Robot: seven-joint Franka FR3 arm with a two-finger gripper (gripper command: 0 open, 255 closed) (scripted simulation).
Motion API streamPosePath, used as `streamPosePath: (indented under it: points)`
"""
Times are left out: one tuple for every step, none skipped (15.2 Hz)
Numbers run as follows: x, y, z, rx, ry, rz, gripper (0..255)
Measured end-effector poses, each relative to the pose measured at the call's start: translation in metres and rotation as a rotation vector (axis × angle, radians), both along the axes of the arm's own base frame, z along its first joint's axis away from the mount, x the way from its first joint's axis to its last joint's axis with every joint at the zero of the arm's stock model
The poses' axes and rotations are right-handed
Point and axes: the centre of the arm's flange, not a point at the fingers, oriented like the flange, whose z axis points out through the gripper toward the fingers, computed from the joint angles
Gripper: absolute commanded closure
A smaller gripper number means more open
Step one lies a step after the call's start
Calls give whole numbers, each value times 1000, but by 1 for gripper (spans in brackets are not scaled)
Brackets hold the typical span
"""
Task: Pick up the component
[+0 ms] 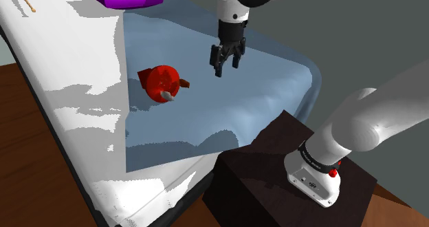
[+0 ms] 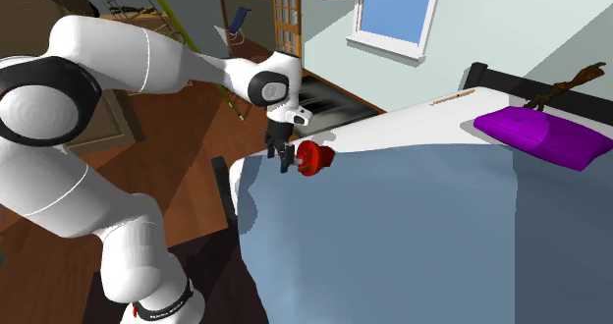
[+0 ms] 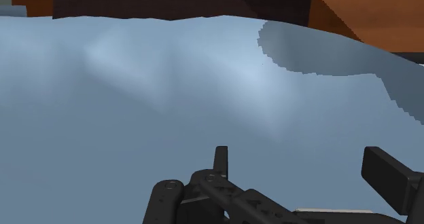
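Gripper [image 3: 302, 165]: black, in the foreground; its two fingers [image 3: 389, 178] stand apart with nothing clasped between them, and only blanket shows in the gap.
Linkage [image 3: 204, 199]: black jointed parts at the base of the thinner finger, nearest the camera.
Blanket [image 3: 170, 100]: pale blue, softly rumpled, covering the middle of the frame from the fingers to a wavy far edge.
Shadow [image 3: 326, 49]: a darker blue patch with a jagged outline on the blanket, beyond the broader finger.
Box [image 3: 170, 0]: dark brown, in the background just past the blanket's far edge.
Floor [image 3: 370, 15]: orange-brown, in the background beside the box, above the shadow.
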Motion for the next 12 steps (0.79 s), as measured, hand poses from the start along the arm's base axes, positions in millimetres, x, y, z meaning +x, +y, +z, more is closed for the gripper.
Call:
streamPosePath:
  points:
    - [8,7,-5,0,1,0,0]
    - [15,17,-9,0,1,0,0]
    - [23,25,-15,0,1,0,0]
    - [33,35,-19,0,2,0,0]
    - [41,44,-25,0,3,0,0]
    - [47,52,-31,-1,3,0,0]
    - [57,62,-39,0,3,0,0]
    - [61,73,-49,0,5,1,0]
    - [68,83,-54,0,6,1,0]
    - [76,93,-58,0,6,1,0]
    - [82,100,-63,0,6,1,0]
    - [92,111,-69,1,6,1,0]
